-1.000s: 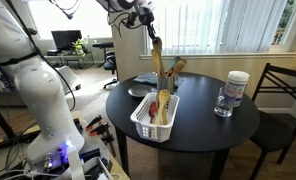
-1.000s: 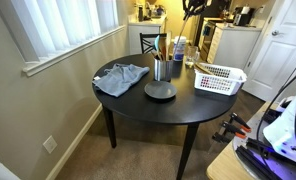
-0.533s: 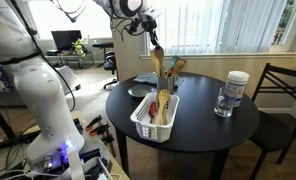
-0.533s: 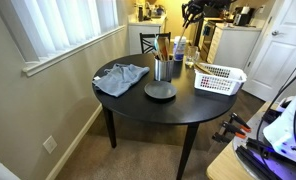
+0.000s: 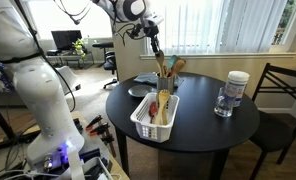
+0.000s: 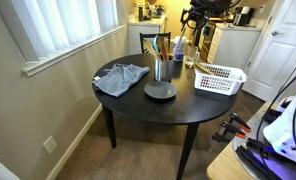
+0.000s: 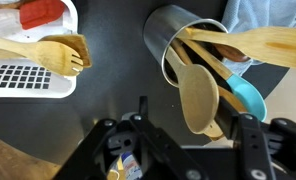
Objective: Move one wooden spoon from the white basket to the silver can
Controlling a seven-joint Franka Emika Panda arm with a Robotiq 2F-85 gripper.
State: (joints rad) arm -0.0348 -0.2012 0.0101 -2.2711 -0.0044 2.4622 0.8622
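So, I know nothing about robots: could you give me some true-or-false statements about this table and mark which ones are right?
1. Wooden spoons stand in the silver can. True.
2. The gripper is clamped on a spoon. False: its fingers are spread with nothing between them, above the can.
3. The white basket is empty. False: a wooden utensil and a red item lie in it.
4. A clear glass mug stands on the table. True.
5. The can lies tipped over. False: both exterior views show it upright.
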